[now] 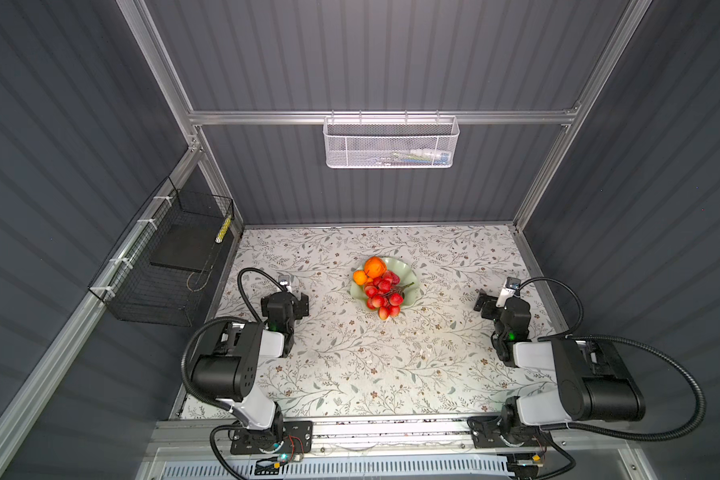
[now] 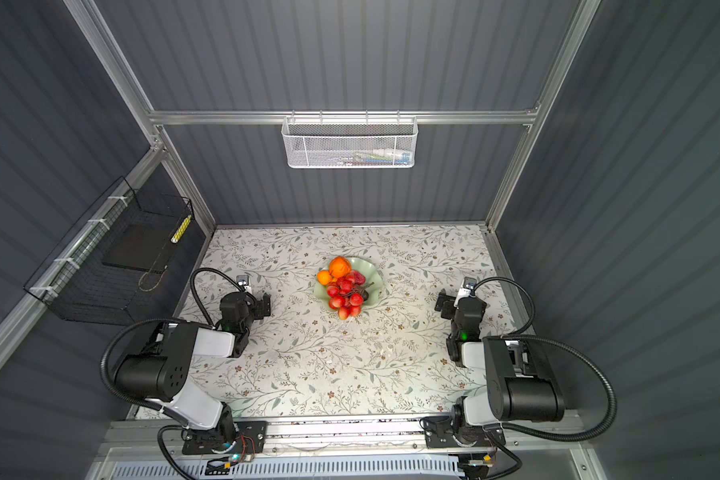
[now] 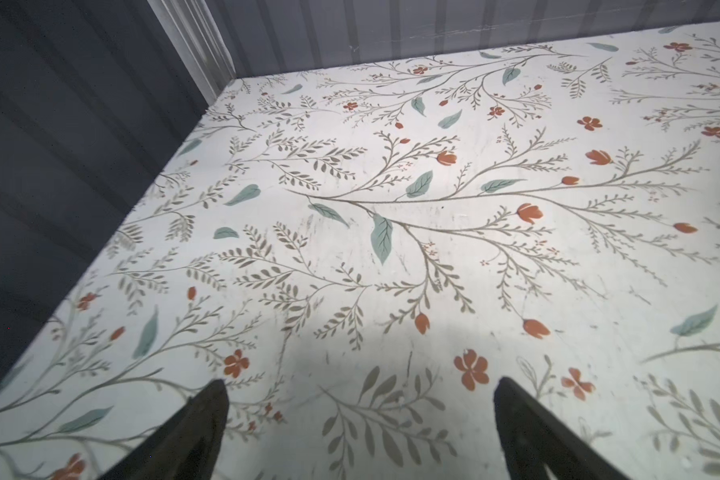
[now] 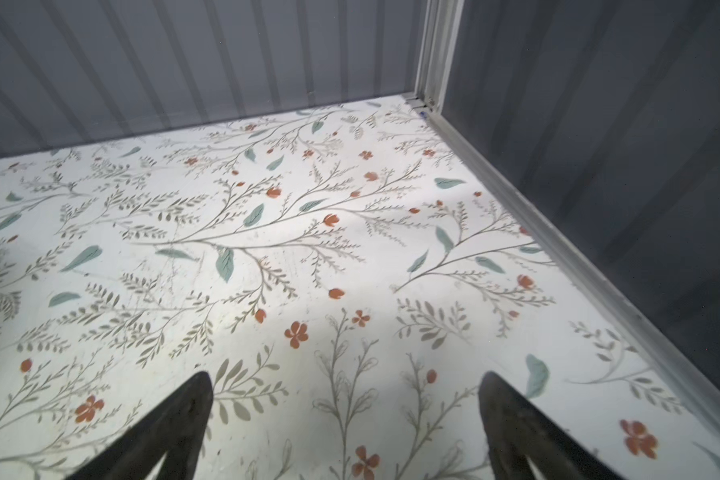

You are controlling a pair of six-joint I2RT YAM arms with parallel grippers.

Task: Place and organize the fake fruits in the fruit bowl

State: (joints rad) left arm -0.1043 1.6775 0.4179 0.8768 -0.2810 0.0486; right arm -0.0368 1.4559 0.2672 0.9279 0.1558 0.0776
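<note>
The pale green fruit bowl (image 1: pixel 409 271) (image 2: pixel 371 270) stands at mid-table toward the back. In it lie a large orange (image 1: pixel 375 266) (image 2: pixel 339 266), a small orange (image 1: pixel 359 277) (image 2: pixel 324 277), a red strawberry (image 1: pixel 393 277) and a bunch of small red fruits (image 1: pixel 381 297) (image 2: pixel 344 297) that spills over the near rim. My left gripper (image 1: pixel 303 304) (image 3: pixel 360 415) moves, open, left of the bowl, well apart from it. My right gripper (image 1: pixel 481 306) (image 4: pixel 346 411) is open to the bowl's right. Both wrist views show only the flowered table between the fingers.
A white mesh basket (image 1: pixel 391 143) hangs on the back wall and a black wire basket (image 1: pixel 163 266) on the left wall. Grey corrugated walls close the table on three sides. An aluminium rail (image 1: pixel 391 432) with both arm bases runs along the front edge.
</note>
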